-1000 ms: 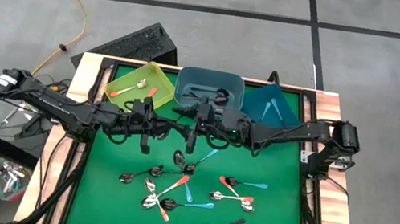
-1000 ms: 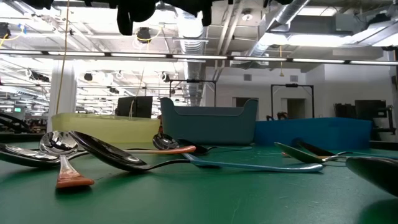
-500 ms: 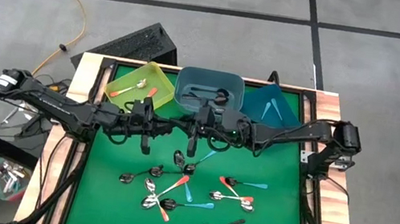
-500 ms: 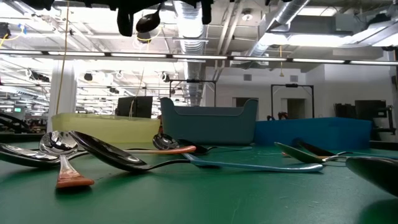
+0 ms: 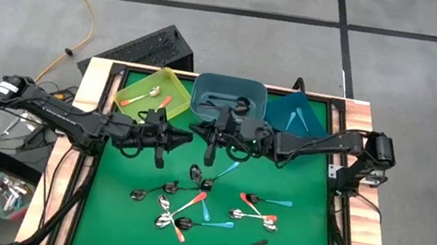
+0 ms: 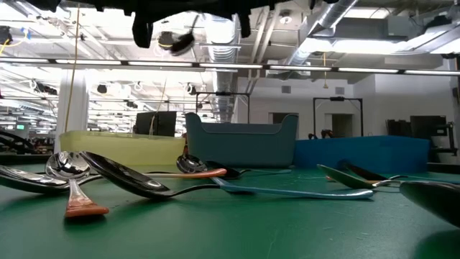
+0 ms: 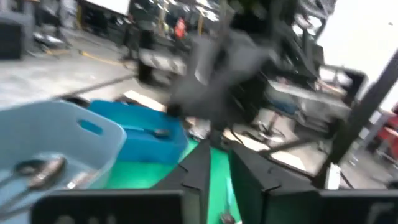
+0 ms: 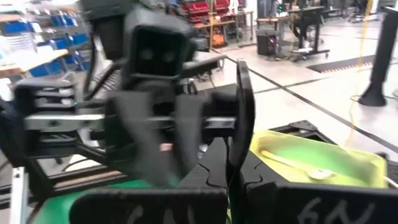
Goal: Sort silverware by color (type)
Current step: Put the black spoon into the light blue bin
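Both arms meet level in mid-air over the mat's far middle, in front of the bins. My right gripper [image 8: 231, 155] is shut on a dark metal spoon [image 8: 241, 106], which shows edge-on as a thin curved strip; its bowl [image 6: 183, 42] shows high in the low view. My left gripper [image 7: 219, 165] faces it from the table's left [image 5: 187, 137], with a narrow gap between its fingertips and green mat and a teal-handled spoon lying on it showing in that gap. Several more spoons [image 5: 205, 205] with orange, teal or dark handles lie flat on the mat. My right gripper pinches the dark spoon's thin stem [image 8: 235, 163] between its two fingers, coming level from the table's right. The spoon stands up out of the fingers, across them, lifted clear of the mat. Whether my left gripper touches the spoon, I cannot tell.
Three bins stand along the far edge: a yellow-green one [image 5: 151, 92] holding an orange-handled spoon, a grey-blue one [image 5: 227, 96] with dark spoons, a blue one [image 5: 295, 116] with teal spoons. The loose spoons lie below the grippers, toward the near side.
Both arms have stayed over the mat's far middle. In the low view the spoon's bowl between the grippers has dropped a little and tilted sideways.
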